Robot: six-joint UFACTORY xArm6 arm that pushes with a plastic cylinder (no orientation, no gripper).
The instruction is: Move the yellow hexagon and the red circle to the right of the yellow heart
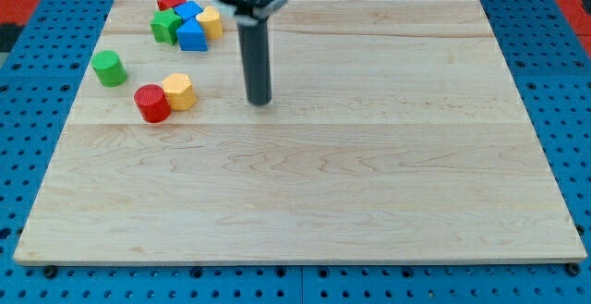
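The yellow hexagon [179, 91] lies at the board's left, touching the red circle [151, 103] on its left. The yellow heart [211, 23] sits near the view's top left, pressed against the blue block [192, 35]. My tip [259, 102] stands on the board to the right of the yellow hexagon, with a gap between them, and well below the yellow heart.
A green star-like block [166, 27] and a red block [172, 2] crowd the blue block at the top left. A green cylinder [109, 67] stands alone near the left edge. The wooden board [369, 156] lies on a blue pegboard.
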